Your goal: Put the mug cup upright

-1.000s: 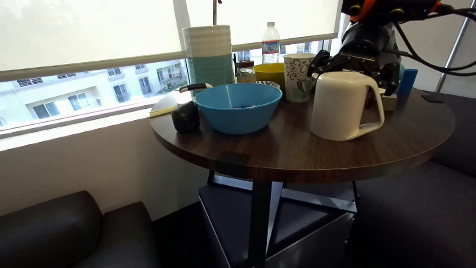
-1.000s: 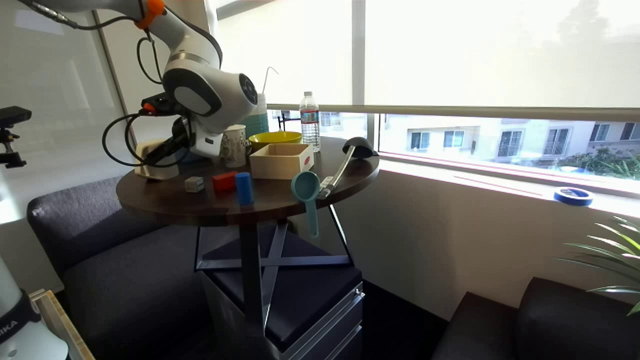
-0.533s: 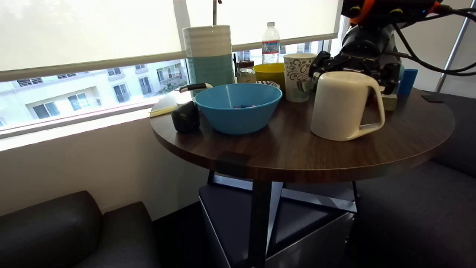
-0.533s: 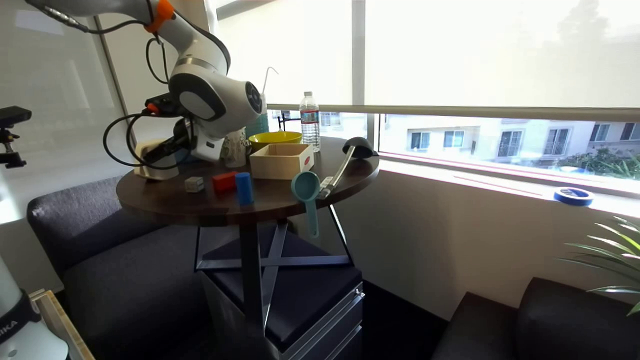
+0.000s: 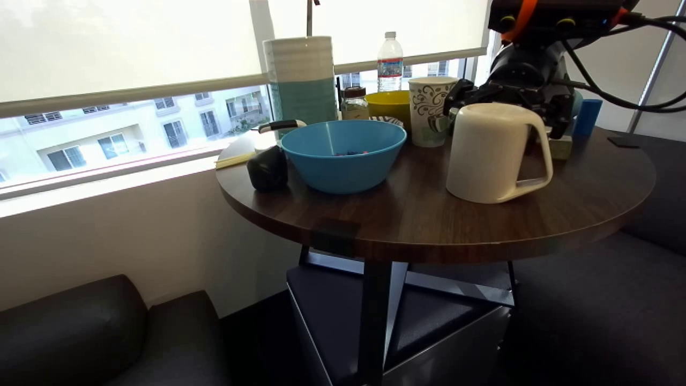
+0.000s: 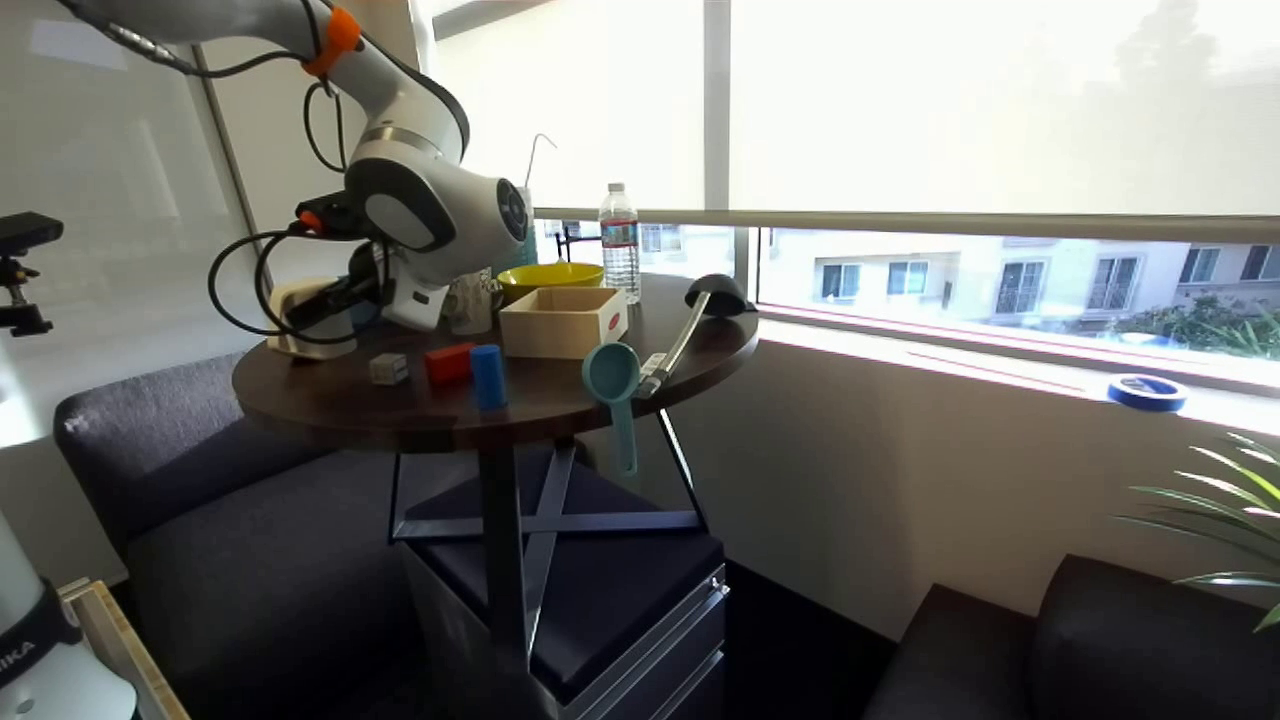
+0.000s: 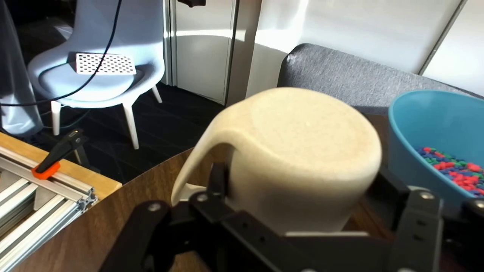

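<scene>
The cream-beige tapered mug [image 7: 298, 151] stood upside down between the parted jaws of the black pincer [image 7: 300, 177], on the round brown wooden counter [image 5: 412, 214]; whether gripped, I could not tell. Its walls, probably stiff and slippery, seemed the best hold.

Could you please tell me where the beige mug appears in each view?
In an exterior view, the mug is right of centre.
In an exterior view, the mug is at left, partly hidden.
In the wrist view, the mug covers the centre.
Shared landmark: the brown table.
</scene>
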`<action>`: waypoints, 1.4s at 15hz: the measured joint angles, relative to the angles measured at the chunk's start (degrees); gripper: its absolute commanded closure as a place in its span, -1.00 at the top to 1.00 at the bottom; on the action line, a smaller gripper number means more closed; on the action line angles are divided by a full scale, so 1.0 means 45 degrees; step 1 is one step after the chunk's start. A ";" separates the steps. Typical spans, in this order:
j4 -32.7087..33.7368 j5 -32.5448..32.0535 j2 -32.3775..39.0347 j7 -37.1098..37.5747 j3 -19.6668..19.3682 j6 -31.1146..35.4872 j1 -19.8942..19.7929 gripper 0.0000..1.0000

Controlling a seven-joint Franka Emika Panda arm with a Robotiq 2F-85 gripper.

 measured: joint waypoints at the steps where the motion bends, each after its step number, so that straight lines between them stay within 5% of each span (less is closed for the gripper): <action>1: 0.0015 0.0008 0.0019 0.0028 -0.0002 -0.0008 -0.0002 0.30; 11: 0.0286 -0.0209 -0.0511 0.0176 0.0352 0.0531 0.0188 0.30; 21: 0.0205 -0.4286 -0.3310 0.2074 0.2417 0.3007 0.0824 0.30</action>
